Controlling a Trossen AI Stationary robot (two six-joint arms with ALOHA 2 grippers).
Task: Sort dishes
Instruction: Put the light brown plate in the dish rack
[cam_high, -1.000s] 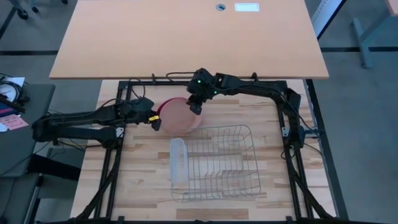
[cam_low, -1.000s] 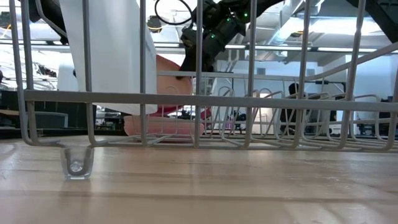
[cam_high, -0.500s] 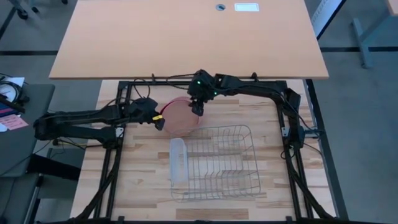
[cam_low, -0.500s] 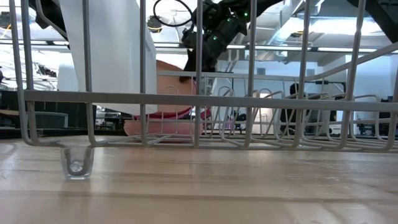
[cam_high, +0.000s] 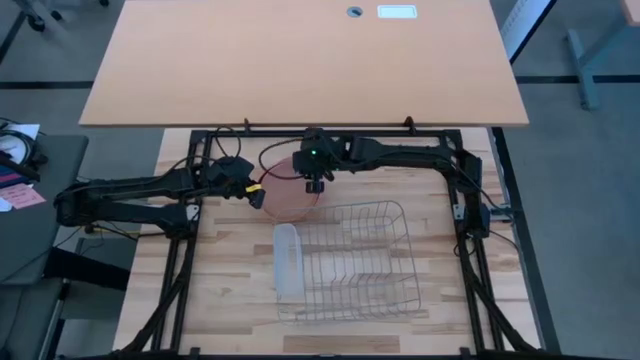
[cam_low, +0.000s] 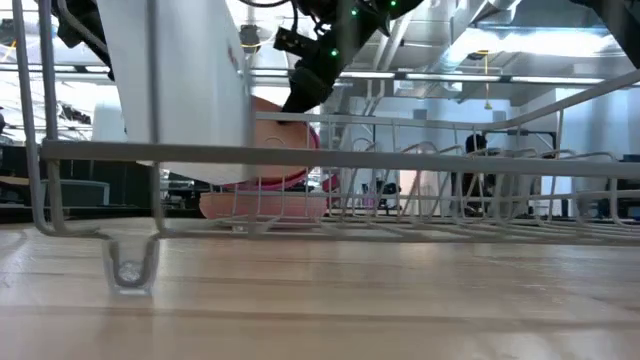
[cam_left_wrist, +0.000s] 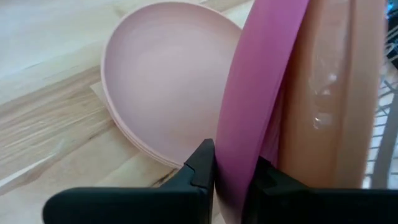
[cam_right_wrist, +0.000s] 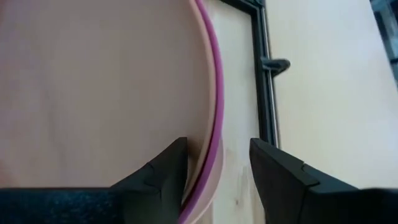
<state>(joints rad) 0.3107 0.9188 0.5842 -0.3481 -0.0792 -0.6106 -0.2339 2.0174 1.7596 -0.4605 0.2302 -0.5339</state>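
1. Your left gripper (cam_left_wrist: 229, 171) is clamped on the magenta plate's (cam_left_wrist: 261, 93) rim.
2. Your right gripper (cam_right_wrist: 217, 163) stands apart, straddling the rims.
3. The plates (cam_high: 290, 190) sit at the rack's (cam_high: 350, 262) eleven o'clock.
4. They look light, stiff and slippery; pinch rims.

so we've got a little cluster of round plastic plates at the back of the wooden table, just behind the wire rack. a magenta pink plate (cam_left_wrist: 258, 106) is tipped up on edge, and an orange-tan plate (cam_left_wrist: 329, 93) stands right against it on the rack side, also up on edge. under and beside them we see a short stack of pale pink plates (cam_left_wrist: 165, 87) lying flat on the wood, rims lined up. from above it all reads as one pinkish-orange disc (cam_high: 290, 187), we can't count the stack exactly
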